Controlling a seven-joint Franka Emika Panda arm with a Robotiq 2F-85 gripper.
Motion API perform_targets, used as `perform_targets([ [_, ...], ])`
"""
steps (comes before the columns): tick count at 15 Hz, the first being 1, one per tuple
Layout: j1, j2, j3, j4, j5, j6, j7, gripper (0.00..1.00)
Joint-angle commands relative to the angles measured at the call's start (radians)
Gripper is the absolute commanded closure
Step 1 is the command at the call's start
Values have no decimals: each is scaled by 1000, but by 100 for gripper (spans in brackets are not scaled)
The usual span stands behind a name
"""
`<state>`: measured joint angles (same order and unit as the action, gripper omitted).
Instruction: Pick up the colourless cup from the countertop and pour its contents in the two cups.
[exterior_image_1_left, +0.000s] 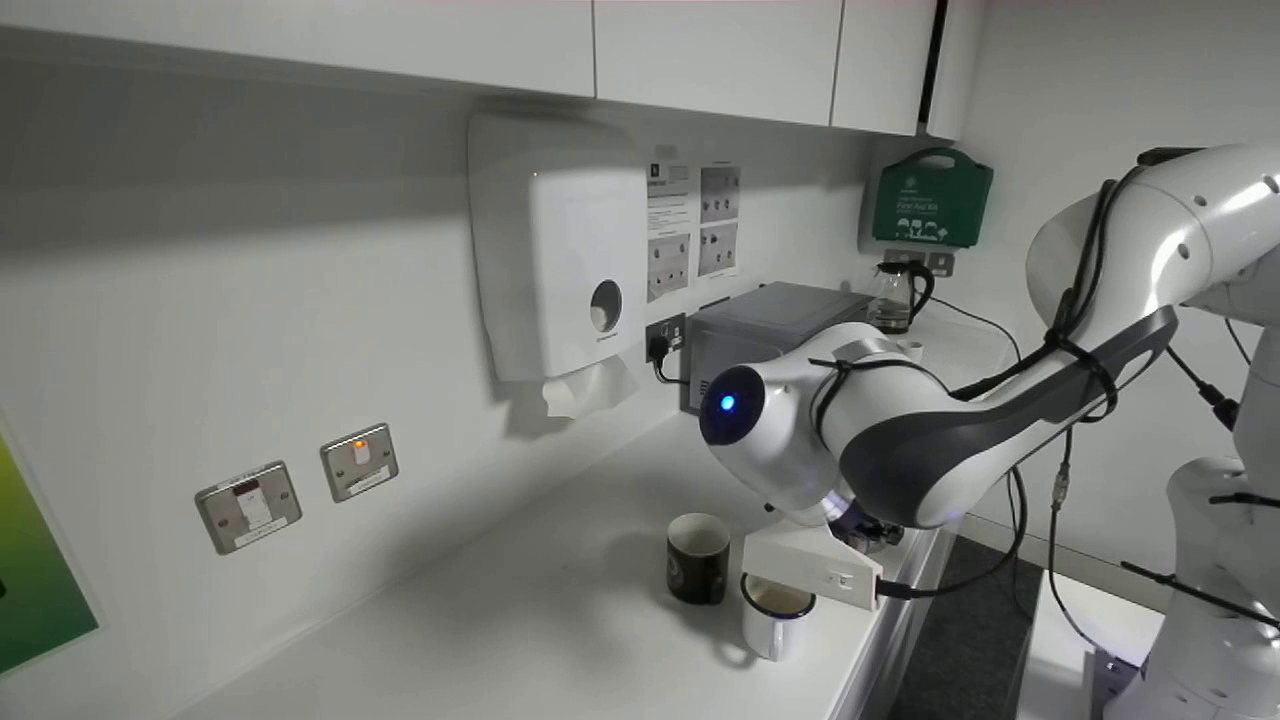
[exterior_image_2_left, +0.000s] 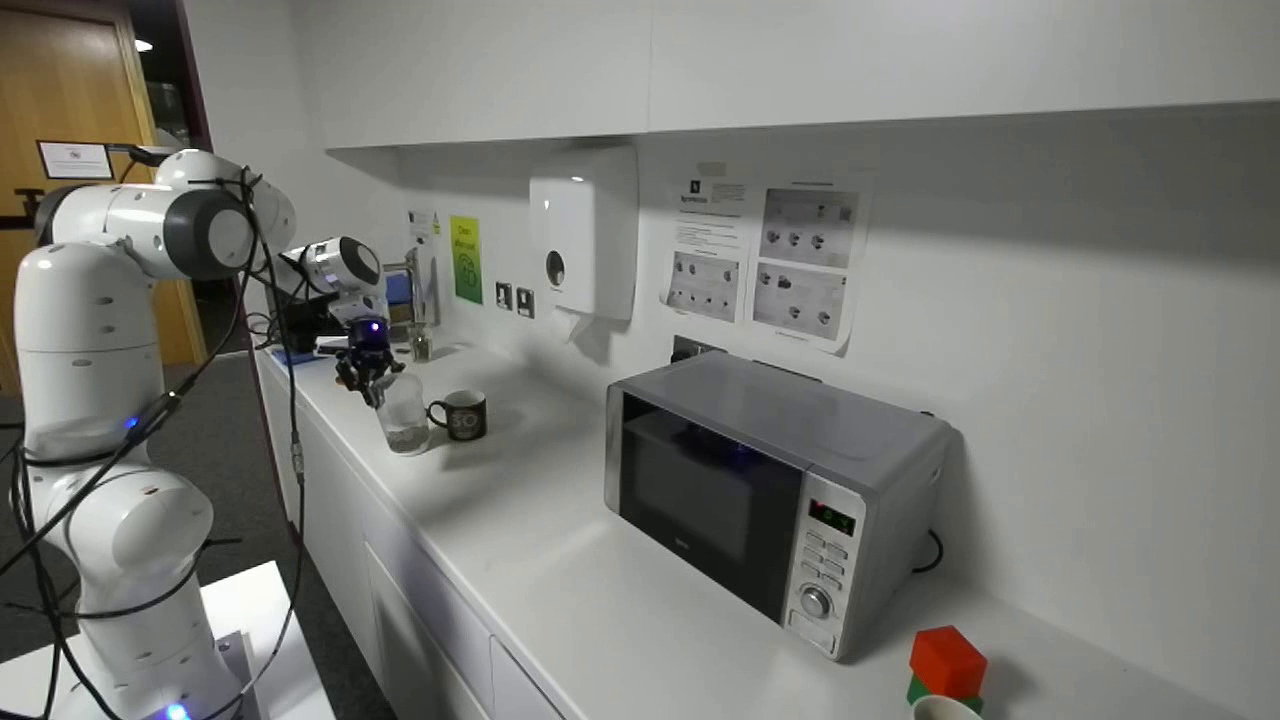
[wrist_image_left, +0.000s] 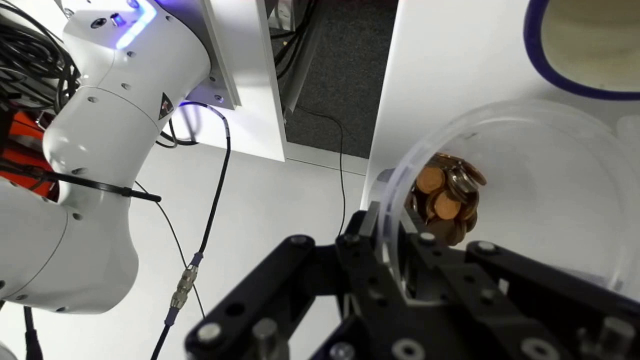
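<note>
Nearest in the wrist view, the clear cup (wrist_image_left: 530, 190) is being held by the gripper (wrist_image_left: 391, 225): its wall is being pinched at eight o'clock on the rim, one finger being set inside and one outside, only a narrow gap being left between the jaws. Inside the cup, copper-coloured coins (wrist_image_left: 447, 205) are being contained, heaped toward nine o'clock. Whether the cup's base is being supported by the counter (exterior_image_2_left: 580, 590) cannot be told. Near the cup, at one o'clock in the same view, the blue-rimmed white mug (wrist_image_left: 590, 45) is being shown. In an exterior view, the dark mug (exterior_image_2_left: 465, 415) is being seen at three o'clock from the cup, its handle toward nine. Both mugs are being supported upright by the counter, as is the microwave (exterior_image_2_left: 720, 500), farther off between three and four o'clock from the cup; farthest, at four o'clock, a red block (exterior_image_2_left: 948, 662) is being seen above a green block (exterior_image_2_left: 917, 690).
</note>
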<state>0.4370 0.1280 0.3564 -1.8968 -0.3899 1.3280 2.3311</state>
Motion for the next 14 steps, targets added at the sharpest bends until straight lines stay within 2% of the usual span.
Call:
perform_targets([
  [1,24,25,8,43,-42,-83,39,98],
  [14,65,88,4,151,-53,-152,38,98],
])
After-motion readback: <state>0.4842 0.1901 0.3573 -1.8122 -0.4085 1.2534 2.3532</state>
